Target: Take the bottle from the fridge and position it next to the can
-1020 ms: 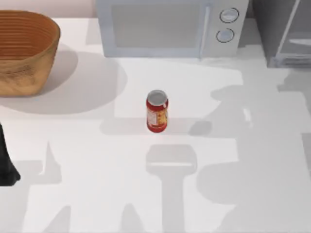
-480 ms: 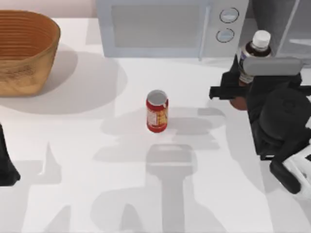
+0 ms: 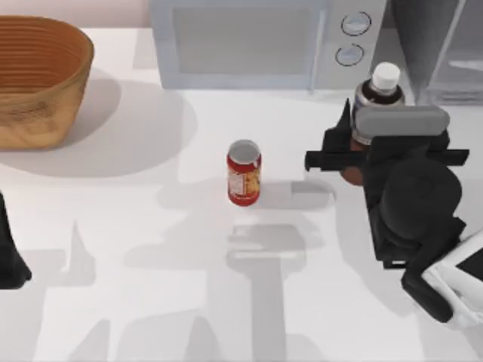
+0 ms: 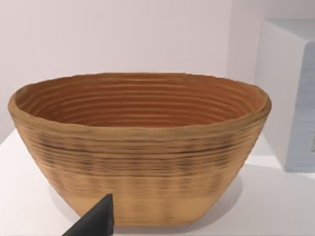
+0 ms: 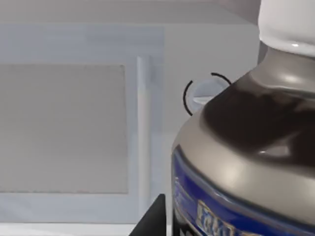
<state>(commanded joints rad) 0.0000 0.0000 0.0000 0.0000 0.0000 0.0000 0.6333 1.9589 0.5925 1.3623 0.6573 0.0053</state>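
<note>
Right gripper [image 3: 361, 154] clamped on bottle [image 3: 379, 87], held upright in front of microwave [image 3: 256, 41], well right of can [image 3: 244, 173]. Fridge [image 3: 438, 45] at rear right. Bottle label blue, lettering unreadable; can lettering likewise unreadable. Left gripper [image 4: 93, 221] parked facing basket [image 4: 140, 147], finger state unclear.

The right arm [image 3: 419, 219] has a matte black body made of rounded, bulky segments, with one white segment at its lower end. A flat grey plate sits on its wrist, above thin black fingers [image 3: 324, 160]. The left arm [image 3: 9, 256] is plain black.
</note>
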